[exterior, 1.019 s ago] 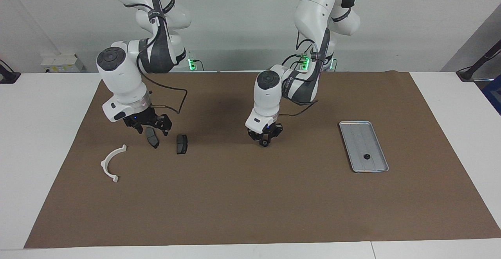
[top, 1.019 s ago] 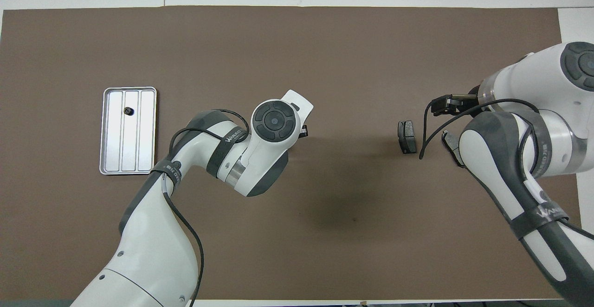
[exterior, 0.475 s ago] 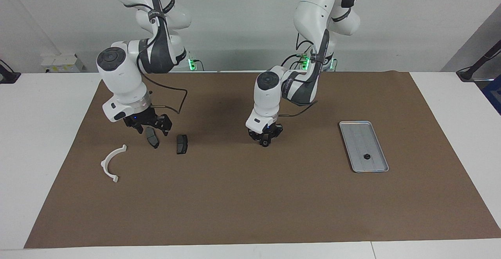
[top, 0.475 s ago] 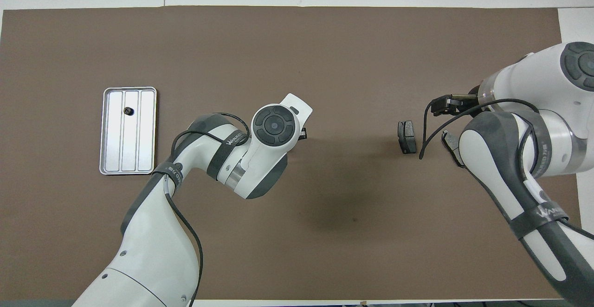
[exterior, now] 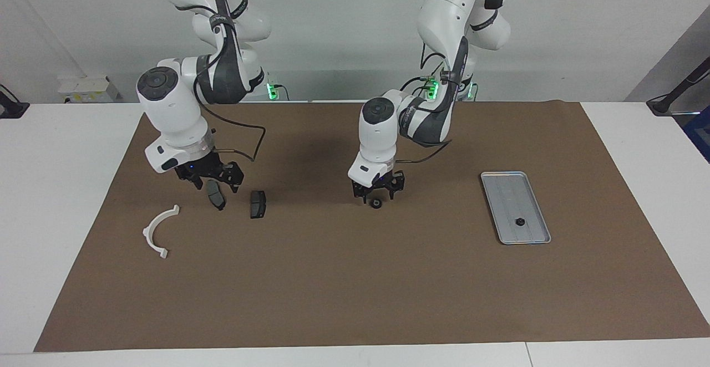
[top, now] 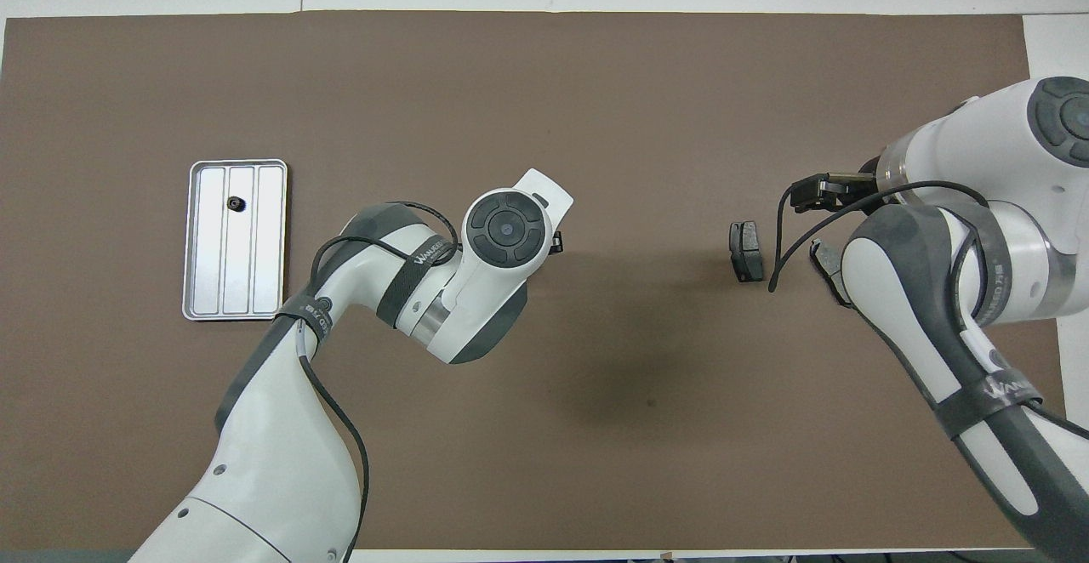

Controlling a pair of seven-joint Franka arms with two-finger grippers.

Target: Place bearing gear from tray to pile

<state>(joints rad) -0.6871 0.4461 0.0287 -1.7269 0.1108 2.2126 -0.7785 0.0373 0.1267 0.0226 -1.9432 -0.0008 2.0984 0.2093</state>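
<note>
Small round dark gear lay flat on brown mat.
Left end effector stood open, empty, just above it; right end effector open over a flat grey pad.

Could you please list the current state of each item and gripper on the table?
left gripper: open, just above the released gear.
released gear: lying on the brown mat mid-table, free.
tray: flat on the mat, holding one small gear.
small gear: resting in the tray.
right gripper: open, waiting over the brake pads.
brake pads: lying on the mat.
white bracket: lying untouched.
</note>
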